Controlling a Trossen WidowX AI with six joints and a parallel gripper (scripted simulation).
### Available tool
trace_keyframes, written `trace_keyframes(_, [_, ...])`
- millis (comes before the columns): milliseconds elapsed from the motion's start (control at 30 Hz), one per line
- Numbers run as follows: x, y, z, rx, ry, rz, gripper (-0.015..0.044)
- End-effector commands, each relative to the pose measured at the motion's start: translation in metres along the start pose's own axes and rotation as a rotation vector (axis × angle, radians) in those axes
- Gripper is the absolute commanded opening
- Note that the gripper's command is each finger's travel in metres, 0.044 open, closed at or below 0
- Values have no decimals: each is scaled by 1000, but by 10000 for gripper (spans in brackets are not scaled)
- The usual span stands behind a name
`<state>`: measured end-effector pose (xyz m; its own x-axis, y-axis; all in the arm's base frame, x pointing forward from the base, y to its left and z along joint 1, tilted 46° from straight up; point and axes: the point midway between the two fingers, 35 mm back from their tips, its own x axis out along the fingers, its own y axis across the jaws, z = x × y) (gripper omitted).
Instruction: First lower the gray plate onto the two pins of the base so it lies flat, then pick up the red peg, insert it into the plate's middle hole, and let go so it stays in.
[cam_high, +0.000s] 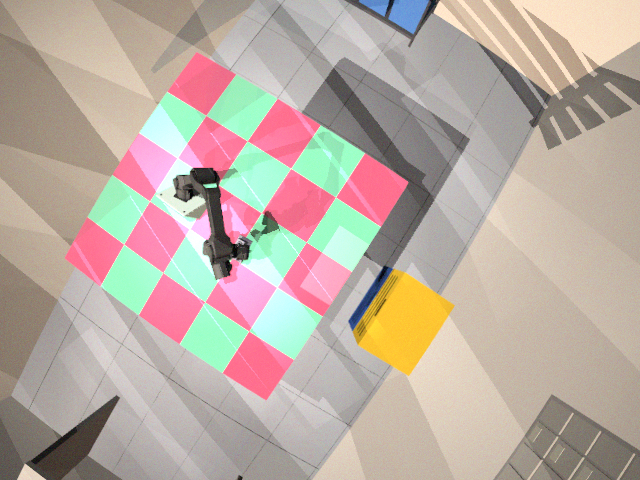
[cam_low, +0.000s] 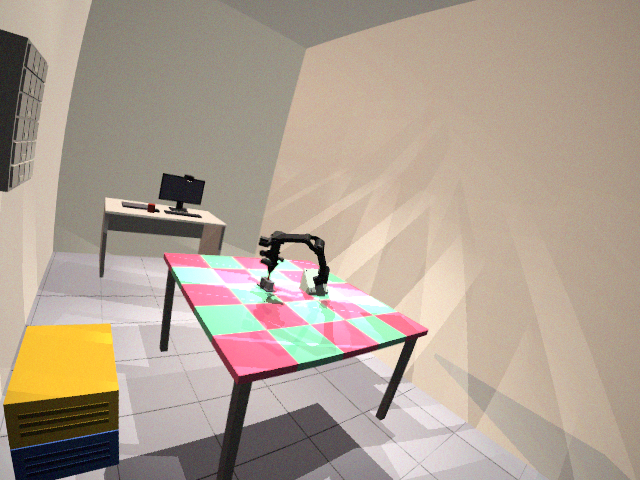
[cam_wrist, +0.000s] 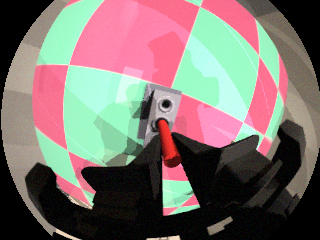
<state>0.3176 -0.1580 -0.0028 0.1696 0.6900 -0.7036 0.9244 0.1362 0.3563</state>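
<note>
your gripper (cam_wrist: 171, 160) is closed nearly all the way, and it has the red peg (cam_wrist: 166, 142) clamped between its dark fingers. in the wrist view the peg points away from the fingers, and its far tip meets the gray plate (cam_wrist: 162, 110) at a dark hole near the plate's middle. you can see a second small hole farther along the plate. how deep the tip sits in the hole cannot be told from these views.

the plate rests on the base (cam_low: 267, 283), a small gray block on the checkered table (cam_low: 330, 356). the block sits in the inner part of the tabletop, near the middle, well away from every corner. the pins are too small to make out.

from the exterior view, the arm arches up from its mount (cam_low: 308, 282) near the far right edge and bends over so the gripper (cam_low: 268, 264) hangs straight down above the base. in the top view the gripper (cam_high: 242, 248) and the plate beneath it are too small and dark to separate.
</note>
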Motion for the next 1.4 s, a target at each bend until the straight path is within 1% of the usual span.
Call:
trace_keyframes(0, [-1, 0, 0, 0, 0, 0, 0])
trace_keyframes(833, [2, 1, 0, -6, 0, -3, 0])
trace_keyframes(1000, [2, 1, 0, -6, 0, -3, 131])
trace_keyframes(1033, [2, 1, 0, -6, 0, -3, 150])
trace_keyframes(1367, [1, 1, 0, -5, 0, -2, 150])
